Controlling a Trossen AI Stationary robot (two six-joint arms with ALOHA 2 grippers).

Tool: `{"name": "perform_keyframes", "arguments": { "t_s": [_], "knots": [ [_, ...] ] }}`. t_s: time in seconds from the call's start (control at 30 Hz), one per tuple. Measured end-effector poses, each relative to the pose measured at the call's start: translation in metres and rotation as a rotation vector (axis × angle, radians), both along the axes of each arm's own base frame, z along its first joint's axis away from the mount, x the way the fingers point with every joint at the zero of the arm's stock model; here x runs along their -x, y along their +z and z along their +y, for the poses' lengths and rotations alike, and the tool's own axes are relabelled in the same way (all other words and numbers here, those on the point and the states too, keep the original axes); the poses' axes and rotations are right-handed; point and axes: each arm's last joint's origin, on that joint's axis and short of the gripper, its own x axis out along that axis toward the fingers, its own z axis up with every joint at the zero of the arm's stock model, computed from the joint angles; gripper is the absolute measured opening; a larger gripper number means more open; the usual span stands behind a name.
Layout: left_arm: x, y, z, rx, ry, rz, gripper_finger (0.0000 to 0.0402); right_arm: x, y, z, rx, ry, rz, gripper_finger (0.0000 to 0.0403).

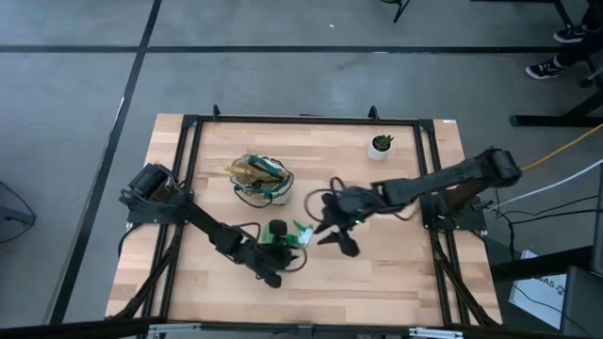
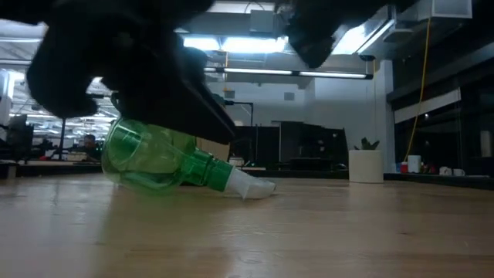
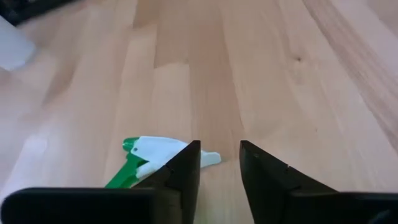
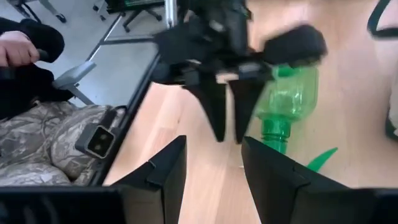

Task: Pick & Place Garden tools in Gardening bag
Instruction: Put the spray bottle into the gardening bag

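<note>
The green translucent spray bottle (image 2: 154, 158) lies on its side on the table, its white nozzle (image 3: 163, 151) toward the right arm; it also shows in the high view (image 1: 285, 235). My left gripper (image 3: 219, 168) is open, with bare table between its fingers, and stands right beside the nozzle. Whether a finger touches the nozzle, I cannot tell. My right gripper (image 4: 214, 168) is open and empty, well above the table to the bottle's right (image 1: 341, 240). The cream gardening bag (image 1: 260, 179) stands behind the bottle, with wooden-handled tools sticking out of it.
A small green plant in a white pot (image 1: 381, 144) stands at the far right of the table. A black cable loop (image 1: 320, 200) lies near the right arm. A black frame (image 1: 301, 120) runs round the tabletop. A seated person (image 4: 37, 130) shows beyond the table's edge.
</note>
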Motion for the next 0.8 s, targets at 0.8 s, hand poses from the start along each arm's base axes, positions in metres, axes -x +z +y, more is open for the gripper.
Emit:
{"name": "perform_keyframes", "arguments": {
  "t_s": [0.8],
  "knots": [
    [-0.04, 0.029, 0.064, 0.135, 0.042, 0.453, 0.0226, 0.094, -0.074, 0.038, 0.019, 0.014, -0.166, 0.0158]
  ]
}}
